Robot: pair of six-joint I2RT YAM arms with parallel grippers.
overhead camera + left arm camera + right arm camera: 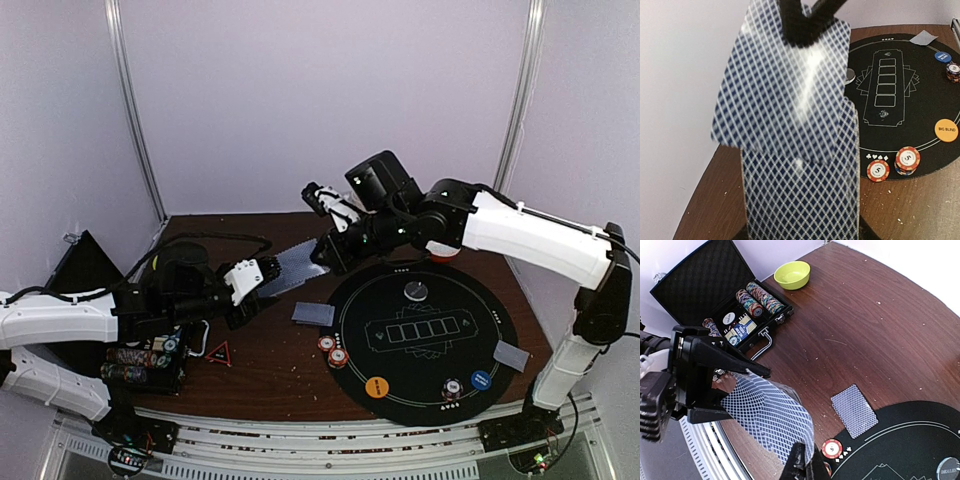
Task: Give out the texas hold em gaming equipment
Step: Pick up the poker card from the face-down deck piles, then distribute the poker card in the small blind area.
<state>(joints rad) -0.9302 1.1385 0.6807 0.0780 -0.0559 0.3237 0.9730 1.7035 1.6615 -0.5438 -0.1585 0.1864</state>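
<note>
My left gripper is shut on a deck of grey-blue-backed playing cards, held out above the wooden table; the deck hides its fingers in the left wrist view. My right gripper is shut on the far edge of the top card, which is lifted and fanned off the deck. Single cards lie face down at the mat's left edge and right edge. Red-and-white chips sit at the left rim of the mat, another chip near its front. An orange button, a blue button and a clear-grey button lie on the mat.
The round black poker mat covers the right half of the table. An open black case with rows of chips stands at the left, a yellow-green bowl beyond it. A small red triangle lies near the case.
</note>
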